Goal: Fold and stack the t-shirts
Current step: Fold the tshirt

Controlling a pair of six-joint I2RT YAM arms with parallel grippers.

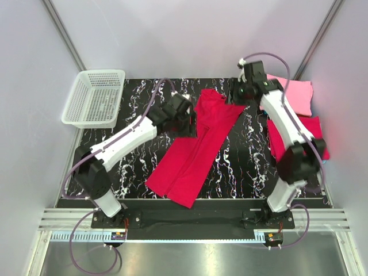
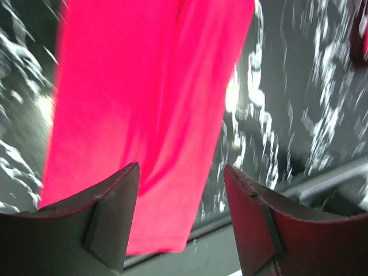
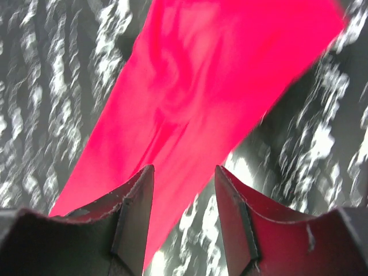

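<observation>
A crimson-red t-shirt (image 1: 198, 144) lies folded lengthwise as a long strip, running diagonally from the table's back centre to the front. It also shows in the left wrist view (image 2: 144, 103) and the right wrist view (image 3: 195, 109). My left gripper (image 1: 187, 118) is open and empty at the strip's left edge near its top; in its own view (image 2: 181, 178) it hangs above the cloth. My right gripper (image 1: 237, 95) is open and empty just right of the strip's top end; in its own view (image 3: 184, 178) it hangs above the cloth's edge. A second red t-shirt (image 1: 313, 135) and a pink t-shirt (image 1: 299, 92) lie folded at the right.
A white mesh basket (image 1: 95, 98) stands at the table's back left corner. The black marbled table (image 1: 241, 167) ends at a metal rail along its front edge (image 1: 195, 204). Grey walls close in the back and sides.
</observation>
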